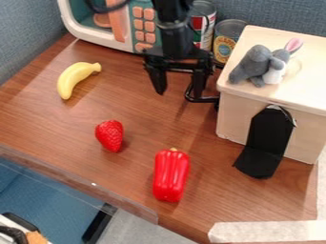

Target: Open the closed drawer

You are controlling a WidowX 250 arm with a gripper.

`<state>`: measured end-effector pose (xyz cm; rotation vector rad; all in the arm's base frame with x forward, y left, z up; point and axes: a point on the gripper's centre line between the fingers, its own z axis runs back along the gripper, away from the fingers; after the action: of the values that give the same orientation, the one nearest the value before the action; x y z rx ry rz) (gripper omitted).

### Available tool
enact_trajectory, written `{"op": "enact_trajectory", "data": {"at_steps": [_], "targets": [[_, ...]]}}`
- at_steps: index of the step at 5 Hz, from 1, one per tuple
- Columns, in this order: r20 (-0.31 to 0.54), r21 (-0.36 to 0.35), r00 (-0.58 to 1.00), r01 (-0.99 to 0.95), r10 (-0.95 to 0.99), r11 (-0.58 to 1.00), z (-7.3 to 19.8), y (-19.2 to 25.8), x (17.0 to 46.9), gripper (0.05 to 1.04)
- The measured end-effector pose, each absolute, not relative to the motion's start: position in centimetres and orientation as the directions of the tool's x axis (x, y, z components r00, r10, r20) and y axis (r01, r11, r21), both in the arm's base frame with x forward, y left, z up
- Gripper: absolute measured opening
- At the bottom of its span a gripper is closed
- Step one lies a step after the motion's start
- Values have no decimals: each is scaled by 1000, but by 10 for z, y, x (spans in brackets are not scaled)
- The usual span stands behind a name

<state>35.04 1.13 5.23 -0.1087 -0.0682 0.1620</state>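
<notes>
1. Brown wood-grain tabletop (60, 126) lies beneath the pincer (179, 93), whose fingers hang apart with nothing between them.
2. Beside it, toward the view's right, stands the pale wooden drawer box (235, 119), a bent black piece (270, 128) at its front.
3. Nothing looks pulled out, so catching hold and opening both seem left to do.
4. Drawer seams can't be made out; the box's right side is cut off, and the arm partly hides the cans (227, 40).

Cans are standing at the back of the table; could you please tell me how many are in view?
2: one can partly behind the arm, and another can between that one and the wooden box. More may be hidden behind them.
</notes>
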Motion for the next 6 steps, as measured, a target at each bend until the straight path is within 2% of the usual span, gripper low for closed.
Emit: {"op": "enact_trajectory", "data": {"at_steps": [1, 2, 4, 5, 6], "targets": [[51, -116, 985, -159, 166, 980, 38, 13, 378, 1001], [39, -108, 990, -129, 134, 986, 33, 6, 393, 950], [45, -104, 989, -138, 143, 985, 31, 12, 392, 358], [49, -103, 988, -142, 148, 984, 31, 13, 390, 168], [43, -86, 987, -149, 153, 985, 31, 21, 386, 133]]}}
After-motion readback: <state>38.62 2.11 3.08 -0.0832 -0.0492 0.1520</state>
